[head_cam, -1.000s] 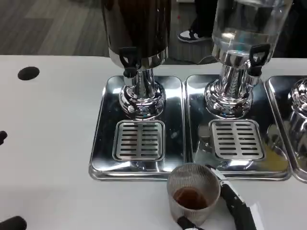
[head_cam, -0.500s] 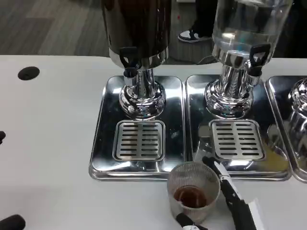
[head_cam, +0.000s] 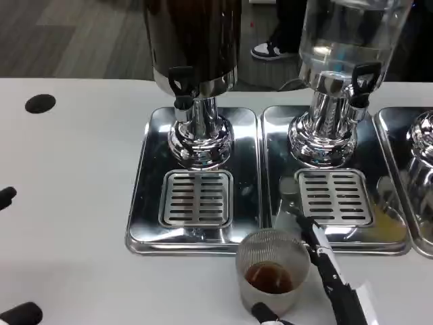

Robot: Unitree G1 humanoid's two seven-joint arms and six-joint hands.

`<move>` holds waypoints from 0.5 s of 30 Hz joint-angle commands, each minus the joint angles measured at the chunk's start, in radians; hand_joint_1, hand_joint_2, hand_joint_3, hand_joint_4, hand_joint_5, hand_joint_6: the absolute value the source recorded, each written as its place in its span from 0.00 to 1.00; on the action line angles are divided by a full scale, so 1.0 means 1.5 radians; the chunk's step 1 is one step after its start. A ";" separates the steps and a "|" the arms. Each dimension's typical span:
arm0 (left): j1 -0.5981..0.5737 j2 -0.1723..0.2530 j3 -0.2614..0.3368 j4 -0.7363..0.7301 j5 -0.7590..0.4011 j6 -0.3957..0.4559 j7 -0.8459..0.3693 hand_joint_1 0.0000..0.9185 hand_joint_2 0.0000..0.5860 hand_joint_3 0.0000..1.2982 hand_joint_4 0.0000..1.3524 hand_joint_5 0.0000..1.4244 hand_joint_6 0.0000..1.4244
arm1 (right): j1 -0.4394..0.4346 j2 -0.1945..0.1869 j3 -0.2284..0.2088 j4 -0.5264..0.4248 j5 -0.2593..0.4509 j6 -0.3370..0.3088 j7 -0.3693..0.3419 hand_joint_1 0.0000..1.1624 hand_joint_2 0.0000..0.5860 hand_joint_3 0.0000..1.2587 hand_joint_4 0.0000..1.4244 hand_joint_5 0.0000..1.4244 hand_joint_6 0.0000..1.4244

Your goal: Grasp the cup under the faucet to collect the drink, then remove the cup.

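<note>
The right hand (head_cam: 308, 284) is open at the ribbed cup (head_cam: 272, 271) of dark drink on the table (head_cam: 67, 223), just before the metal trays (head_cam: 145, 223). Only black fingertips (head_cam: 20, 313) of the left hand show; I cannot tell its state.

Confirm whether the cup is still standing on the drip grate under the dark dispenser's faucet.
No: the cup stands on the white table, in front of the tray.

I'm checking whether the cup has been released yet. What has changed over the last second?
The right hand has opened a little: its upper finger has lifted off the cup's rim and now reaches over the right tray's edge. The lower fingers remain at the cup's front. The cup, holding dark drink, has not moved on the table. The left hand's fingers shifted slightly.
</note>
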 commanded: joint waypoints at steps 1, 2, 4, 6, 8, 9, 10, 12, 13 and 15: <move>-0.005 -0.001 -0.007 0.010 0.004 -0.003 0.001 0.00 0.04 0.00 0.00 0.00 0.00 | 0.022 -0.006 -0.006 -0.044 0.012 0.008 0.013 0.74 0.32 0.04 0.00 0.03 0.06; -0.006 -0.001 -0.007 0.011 0.004 -0.004 0.001 0.00 0.04 0.00 0.00 0.00 0.00 | 0.025 -0.007 -0.006 -0.053 0.013 0.010 0.016 0.74 0.32 0.04 0.00 0.03 0.06; -0.007 -0.001 -0.009 0.013 0.004 -0.005 0.002 0.00 0.04 0.00 0.00 0.00 0.00 | 0.033 -0.008 -0.008 -0.068 0.016 0.014 0.020 0.74 0.32 0.04 0.00 0.03 0.06; -0.008 -0.001 -0.010 0.015 0.003 -0.006 0.002 0.00 0.04 0.00 0.00 0.00 0.00 | 0.041 -0.010 -0.011 -0.085 0.018 0.017 0.026 0.74 0.32 0.04 0.00 0.03 0.06; -0.010 -0.001 -0.011 0.019 0.002 -0.008 0.002 0.00 0.04 0.00 0.00 0.00 0.00 | 0.054 -0.015 -0.016 -0.115 0.029 0.020 0.037 0.74 0.32 0.04 0.00 0.03 0.06; -0.011 -0.001 -0.011 0.021 0.001 -0.009 0.002 0.00 0.04 0.00 0.00 0.00 0.00 | 0.061 -0.017 -0.019 -0.130 0.034 0.022 0.043 0.74 0.32 0.04 0.00 0.03 0.06; -0.012 -0.001 -0.011 0.023 0.000 -0.010 0.002 0.00 0.04 0.00 0.00 0.00 0.00 | 0.067 -0.019 -0.022 -0.146 0.040 0.024 0.048 0.74 0.32 0.04 0.00 0.03 0.06; -0.016 0.000 -0.011 0.030 -0.001 -0.012 0.003 0.00 0.04 0.00 0.00 0.00 0.00 | 0.076 -0.024 -0.030 -0.174 0.050 0.033 0.060 0.74 0.32 0.04 0.00 0.03 0.06; -0.018 0.000 -0.011 0.034 -0.003 -0.014 0.003 0.00 0.04 0.00 0.00 0.00 0.00 | 0.078 -0.026 -0.034 -0.186 0.055 0.037 0.064 0.73 0.33 0.04 0.00 0.03 0.06; -0.023 0.000 -0.009 0.043 -0.003 -0.017 0.006 0.00 0.04 0.00 0.00 0.00 0.00 | 0.079 -0.036 -0.051 -0.218 0.067 0.057 0.080 0.72 0.36 0.05 0.00 0.02 0.06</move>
